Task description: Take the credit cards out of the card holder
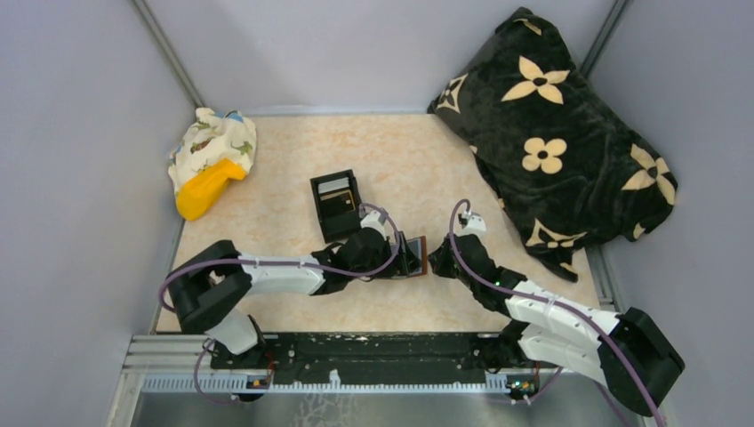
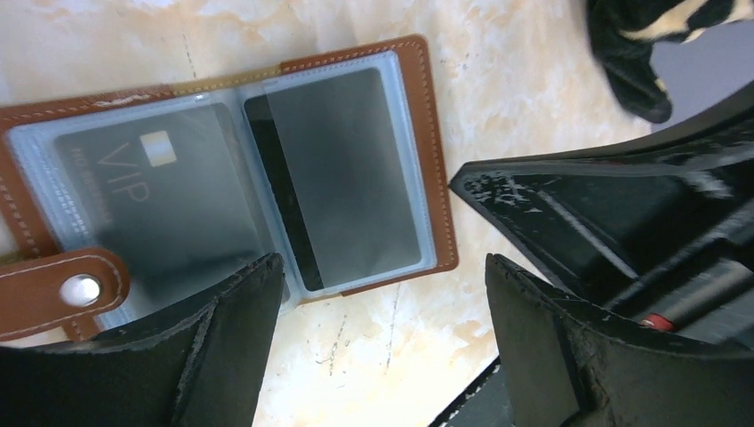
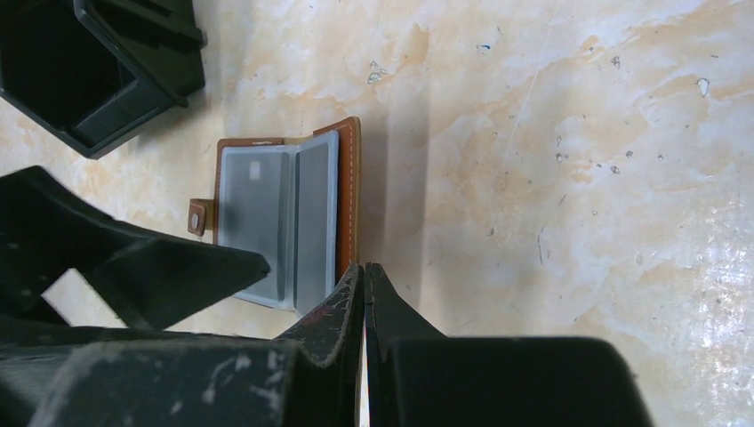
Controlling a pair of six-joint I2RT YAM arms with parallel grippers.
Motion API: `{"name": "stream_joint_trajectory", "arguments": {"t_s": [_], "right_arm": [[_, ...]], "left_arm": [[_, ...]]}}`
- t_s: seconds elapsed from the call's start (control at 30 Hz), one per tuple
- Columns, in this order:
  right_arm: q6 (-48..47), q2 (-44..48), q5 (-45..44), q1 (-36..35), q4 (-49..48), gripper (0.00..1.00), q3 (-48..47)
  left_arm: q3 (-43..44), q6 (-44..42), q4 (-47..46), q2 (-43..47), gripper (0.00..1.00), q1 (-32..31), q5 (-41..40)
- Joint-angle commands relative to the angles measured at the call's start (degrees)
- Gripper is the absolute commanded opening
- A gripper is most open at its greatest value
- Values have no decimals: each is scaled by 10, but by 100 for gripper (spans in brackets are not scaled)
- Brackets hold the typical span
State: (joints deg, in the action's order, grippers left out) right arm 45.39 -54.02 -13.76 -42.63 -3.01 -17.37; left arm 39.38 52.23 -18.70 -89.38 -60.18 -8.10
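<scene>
The card holder (image 2: 231,178) lies open on the table (image 1: 267,205), in the upper left of the left wrist view. Both clear sleeves are full: a dark VIP card (image 2: 151,196) in the left one, a dark striped card (image 2: 347,178) in the right one. The left gripper (image 2: 382,276) stands wide and empty just below it. The right gripper (image 3: 364,276) is closed to a point at the holder's leather edge; whether it presses down, I cannot tell. If it does not, the holder may slide or rise with the card, because wide fingers can pinch the sleeve too. What the black box (image 1: 336,205) contains is unclear.
</scene>
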Motion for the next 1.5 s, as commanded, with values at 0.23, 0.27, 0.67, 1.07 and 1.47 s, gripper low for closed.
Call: {"name": "stream_joint_trajectory", "arguments": {"t_s": [0.23,0.27,0.67,1.07,1.47], "right_arm": [[-6,17,-2,-3,-3,0,-16],[-5,20,-3,-3,-1,0,-14],[-14,88,-24,-3,27,0,-24],[-35,48,-9,2,2,0,-51],[-29,66,-12,2,12,0,-35]], "left_arm": [[77,18,-95,-101,86,-13,91],[82,16,-87,-105,87,-14,90],[52,19,-93,-112,87,-12,76],[-20,1,-161,-51,85,-12,60],[-7,-29,-132,-16,87,-12,35]]}}
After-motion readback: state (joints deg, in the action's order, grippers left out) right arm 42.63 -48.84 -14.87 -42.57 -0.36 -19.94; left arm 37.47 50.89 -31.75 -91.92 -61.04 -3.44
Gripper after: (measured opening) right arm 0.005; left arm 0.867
